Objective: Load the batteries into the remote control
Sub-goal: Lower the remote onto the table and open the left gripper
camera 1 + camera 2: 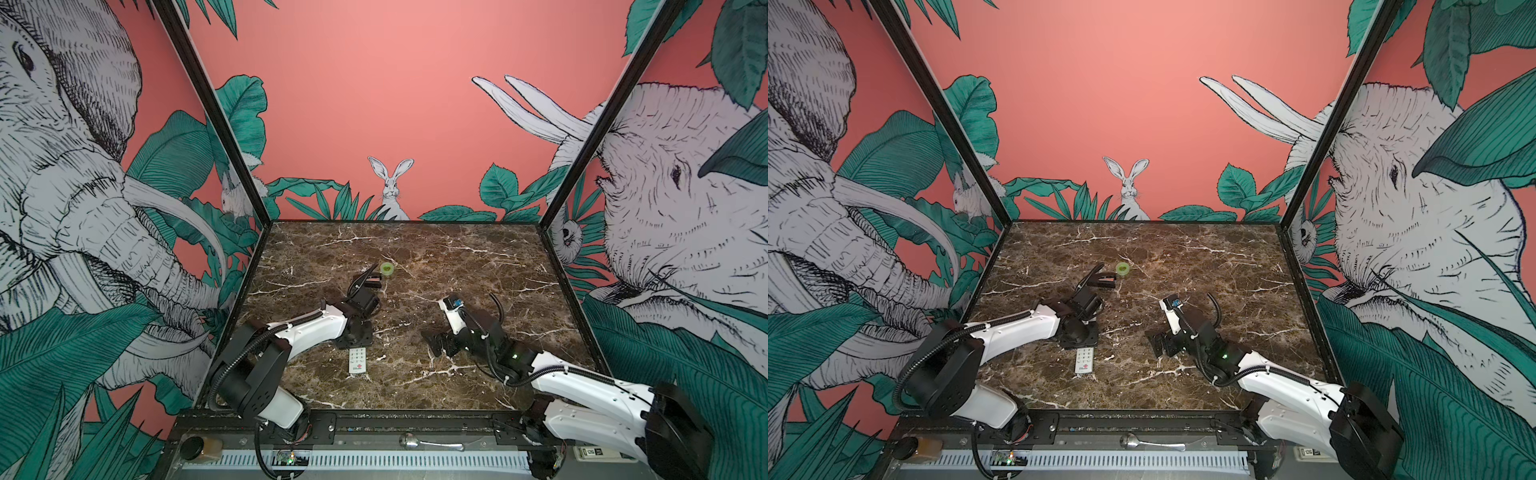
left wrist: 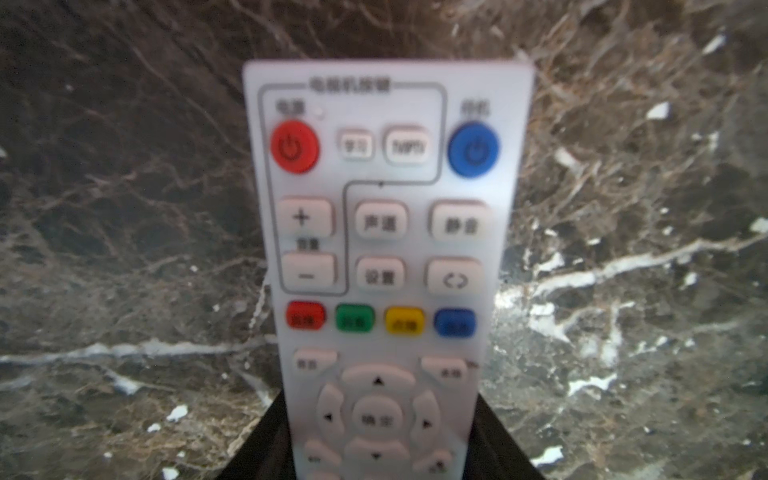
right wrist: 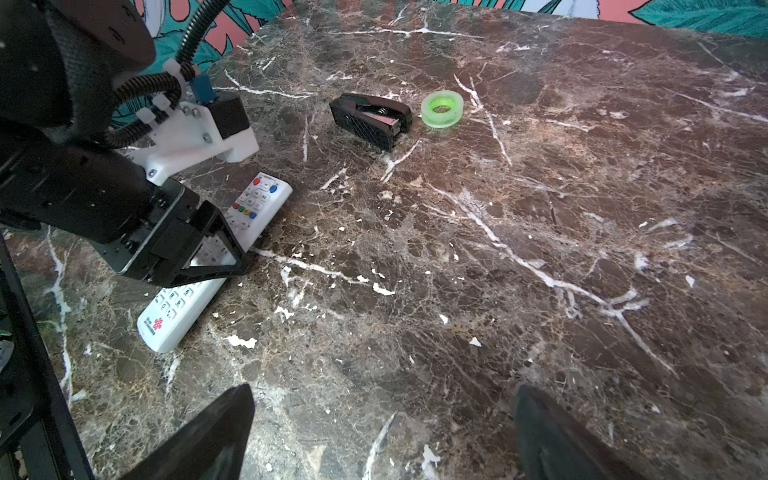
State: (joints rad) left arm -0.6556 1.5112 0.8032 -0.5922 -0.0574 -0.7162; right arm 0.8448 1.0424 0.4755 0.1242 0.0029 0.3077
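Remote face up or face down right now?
Face up: the long slim white plastic remote control shows its buttons and coloured keys in both wrist views.

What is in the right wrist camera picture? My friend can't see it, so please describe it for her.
The left gripper is closed around the middle of the white remote control, buttons up, on a marble table. Beyond lie a black wedge-shaped object and a green tape roll. The right gripper is wide open and empty.
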